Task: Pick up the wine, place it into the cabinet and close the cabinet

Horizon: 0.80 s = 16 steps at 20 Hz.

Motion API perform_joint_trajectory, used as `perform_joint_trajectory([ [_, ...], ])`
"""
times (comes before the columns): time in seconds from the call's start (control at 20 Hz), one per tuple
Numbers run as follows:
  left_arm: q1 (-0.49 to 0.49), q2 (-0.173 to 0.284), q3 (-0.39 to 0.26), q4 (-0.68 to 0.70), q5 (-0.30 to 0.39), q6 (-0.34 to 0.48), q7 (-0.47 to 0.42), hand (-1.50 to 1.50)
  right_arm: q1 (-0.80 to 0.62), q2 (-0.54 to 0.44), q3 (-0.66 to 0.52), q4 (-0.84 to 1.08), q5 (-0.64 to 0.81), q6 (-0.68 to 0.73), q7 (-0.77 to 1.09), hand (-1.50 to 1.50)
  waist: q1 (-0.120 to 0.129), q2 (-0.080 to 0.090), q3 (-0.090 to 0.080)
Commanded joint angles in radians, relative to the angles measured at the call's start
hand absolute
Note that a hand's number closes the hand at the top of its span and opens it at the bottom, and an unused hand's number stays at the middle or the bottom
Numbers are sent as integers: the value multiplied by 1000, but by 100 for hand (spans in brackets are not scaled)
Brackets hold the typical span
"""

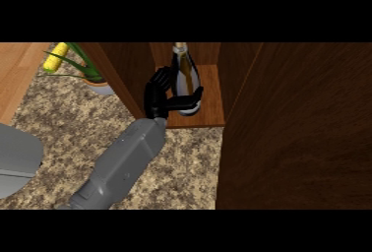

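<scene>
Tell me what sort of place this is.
Most likely a kitchen: a speckled stone counter, a dark wooden cabinet with its door open, and a wine bottle set on the shelf inside, with the hand round it.

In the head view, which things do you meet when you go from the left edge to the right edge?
Grey object at the left edge → corn cob → potted plant → hand → wine bottle on the cabinet shelf → cabinet door.
</scene>
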State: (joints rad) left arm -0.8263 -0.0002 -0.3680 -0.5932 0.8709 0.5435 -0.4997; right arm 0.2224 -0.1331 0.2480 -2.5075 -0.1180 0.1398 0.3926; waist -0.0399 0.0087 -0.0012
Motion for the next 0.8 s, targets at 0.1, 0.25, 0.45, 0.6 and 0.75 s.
perform_joint_trajectory([
  [0.1,-146,31,65,87,-9,-26,30,150,23,-21,-38,-146,-120,10,70,-150,9,-4,1],
  [0.25,-172,18,63,145,-43,35,-17,150,57,-10,-36,-162,-134,6,79,-150,1,-5,1],
  [0.45,-274,44,75,221,-64,105,28,150,72,-4,-35,-119,-132,36,15,-150,-6,-5,3],
  [0.6,-273,24,47,325,-122,187,-39,-150,18,10,-17,-99,-115,18,41,-150,-10,3,2],
  [0.75,-325,78,44,390,-140,162,13,-150,33,4,16,-138,-98,31,52,-150,-26,7,1],
])
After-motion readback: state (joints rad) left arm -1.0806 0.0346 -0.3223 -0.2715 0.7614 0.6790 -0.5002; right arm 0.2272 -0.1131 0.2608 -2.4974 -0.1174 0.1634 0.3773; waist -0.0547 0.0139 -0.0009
